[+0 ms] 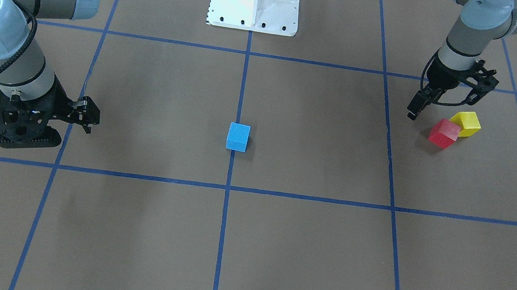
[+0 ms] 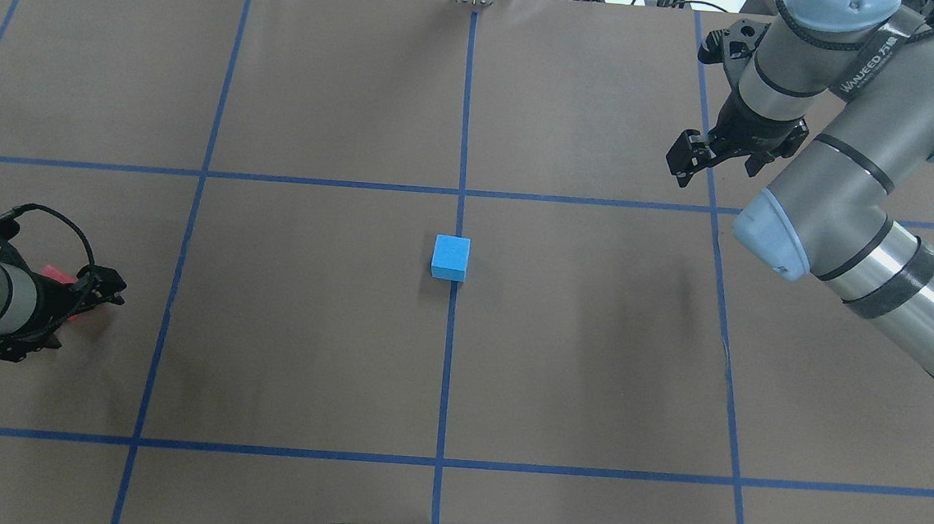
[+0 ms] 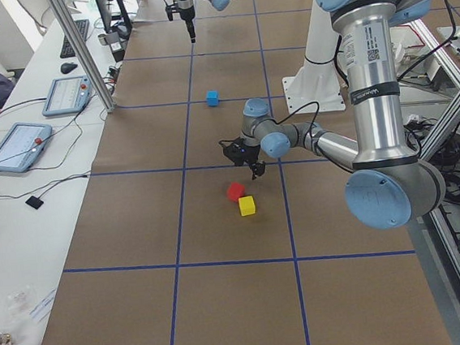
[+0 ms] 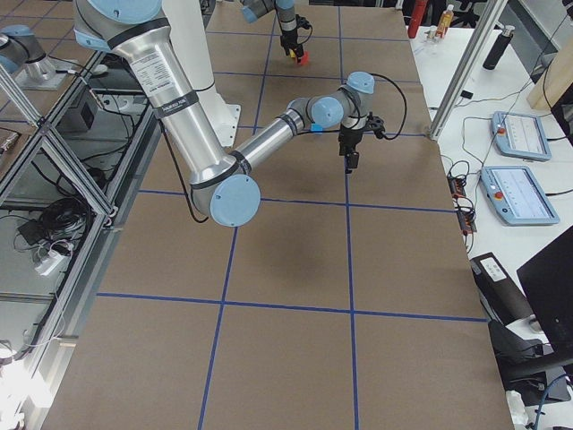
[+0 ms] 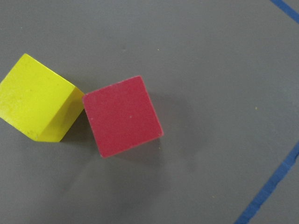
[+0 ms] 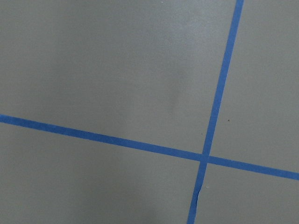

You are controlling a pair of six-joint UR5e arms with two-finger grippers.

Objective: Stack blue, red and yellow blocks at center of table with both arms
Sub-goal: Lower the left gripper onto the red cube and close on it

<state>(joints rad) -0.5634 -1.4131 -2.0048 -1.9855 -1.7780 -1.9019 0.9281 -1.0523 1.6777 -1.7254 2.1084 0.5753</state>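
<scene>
On the taped brown table (image 1: 303, 256), the left gripper (image 1: 444, 99) hangs with jaws spread just above the touching red block (image 1: 444, 132) and yellow block (image 1: 466, 123) on the robot's far left; the right gripper (image 2: 692, 156), open and empty, waits far right. The blue block (image 2: 451, 258) sits at centre. These cubes look light and rigid: pinch opposite flat faces.
</scene>
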